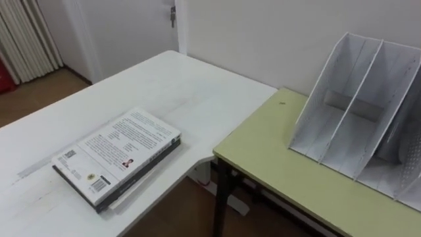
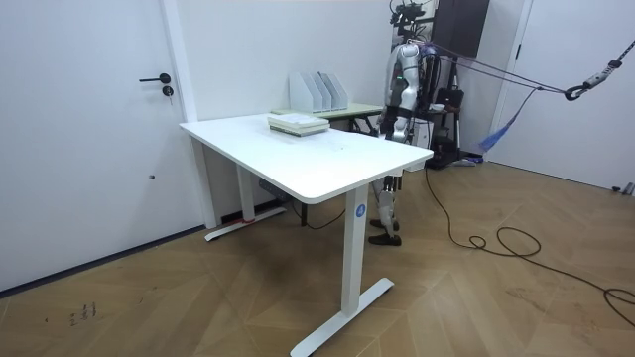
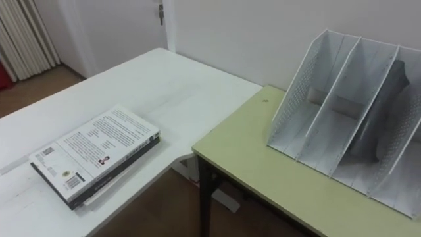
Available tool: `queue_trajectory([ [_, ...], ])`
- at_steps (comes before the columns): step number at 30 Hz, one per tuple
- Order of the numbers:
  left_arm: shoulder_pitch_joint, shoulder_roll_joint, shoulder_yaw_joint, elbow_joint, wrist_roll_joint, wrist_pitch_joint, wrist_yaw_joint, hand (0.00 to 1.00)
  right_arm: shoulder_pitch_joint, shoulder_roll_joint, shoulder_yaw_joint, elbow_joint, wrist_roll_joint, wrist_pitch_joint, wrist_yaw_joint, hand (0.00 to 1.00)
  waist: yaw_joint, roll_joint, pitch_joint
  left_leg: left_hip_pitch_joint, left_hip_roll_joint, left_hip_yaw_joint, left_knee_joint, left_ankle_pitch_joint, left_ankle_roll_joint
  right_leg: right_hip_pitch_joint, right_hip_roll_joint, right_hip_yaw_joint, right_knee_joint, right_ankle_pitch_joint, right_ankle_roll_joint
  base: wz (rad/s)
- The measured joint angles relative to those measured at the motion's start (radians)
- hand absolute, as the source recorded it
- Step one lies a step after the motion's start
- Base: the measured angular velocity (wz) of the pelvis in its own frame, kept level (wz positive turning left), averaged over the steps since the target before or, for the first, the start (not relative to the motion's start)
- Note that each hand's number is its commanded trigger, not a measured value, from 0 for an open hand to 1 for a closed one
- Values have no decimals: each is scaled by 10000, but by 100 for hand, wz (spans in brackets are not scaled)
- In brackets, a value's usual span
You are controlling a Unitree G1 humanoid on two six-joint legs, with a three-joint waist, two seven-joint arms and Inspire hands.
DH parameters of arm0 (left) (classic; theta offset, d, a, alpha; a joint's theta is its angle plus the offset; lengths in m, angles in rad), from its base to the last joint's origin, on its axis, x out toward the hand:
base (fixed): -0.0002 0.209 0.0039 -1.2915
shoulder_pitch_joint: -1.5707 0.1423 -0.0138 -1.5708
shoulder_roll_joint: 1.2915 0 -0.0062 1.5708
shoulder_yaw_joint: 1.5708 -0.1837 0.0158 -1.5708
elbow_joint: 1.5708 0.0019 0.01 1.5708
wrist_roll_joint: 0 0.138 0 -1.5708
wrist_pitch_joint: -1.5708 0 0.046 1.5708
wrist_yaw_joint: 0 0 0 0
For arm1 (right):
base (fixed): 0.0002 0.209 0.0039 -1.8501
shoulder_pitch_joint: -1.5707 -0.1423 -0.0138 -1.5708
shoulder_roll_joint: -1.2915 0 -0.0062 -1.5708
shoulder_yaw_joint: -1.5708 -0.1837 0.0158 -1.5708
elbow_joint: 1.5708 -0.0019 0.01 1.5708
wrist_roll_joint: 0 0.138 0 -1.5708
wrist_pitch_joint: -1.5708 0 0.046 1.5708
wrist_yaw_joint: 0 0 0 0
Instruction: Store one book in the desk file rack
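Observation:
A stack of books (image 1: 118, 155) lies flat on the white table (image 1: 177, 85) near its right corner; the top one shows a white back cover with print and a barcode, and a dark book lies under it. The white mesh file rack (image 1: 358, 112) stands upright on the green desk (image 1: 283, 171) to the right, its slots open toward me. A dark shape (image 3: 385, 112) sits in its right-hand slot. In the room view I stand behind the white table (image 2: 298, 159), beside the green desk (image 2: 347, 112), with my left hand (image 2: 393, 126) hanging low at my side.
The white table's edge meets the black-legged green desk's left edge (image 1: 220, 171) with no gap. A wall runs behind both. A door (image 1: 131, 26) and a curtain (image 1: 26, 39) stand at the far left.

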Motion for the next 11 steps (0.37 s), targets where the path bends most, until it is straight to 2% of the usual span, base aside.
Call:
queue_trajectory([
  [5, -2, -105, 46, -6, 642, 77, 68, 0, 29, 173, -481, 568, 732, -118, -647, 0, -215, 41, -21, 119, 3, 77, -91, -5, -9, 91, 18, 52, -133, -8, 3, -2],
  [8, -49, -112, 63, -14, 881, 145, 63, 0, 80, 179, -583, 636, 930, -177, -902, 0, -255, 163, -53, 284, 27, 266, -232, -9, -15, 115, 34, 206, -132, -11, 2, -15],
  [11, -102, -120, 76, -5, 930, 155, 77, 0, 154, 188, -582, 639, 935, -191, -1092, 0, -430, 233, -42, 432, 21, 317, -348, -8, -14, 160, 46, 294, -130, -14, 9, -7],
])
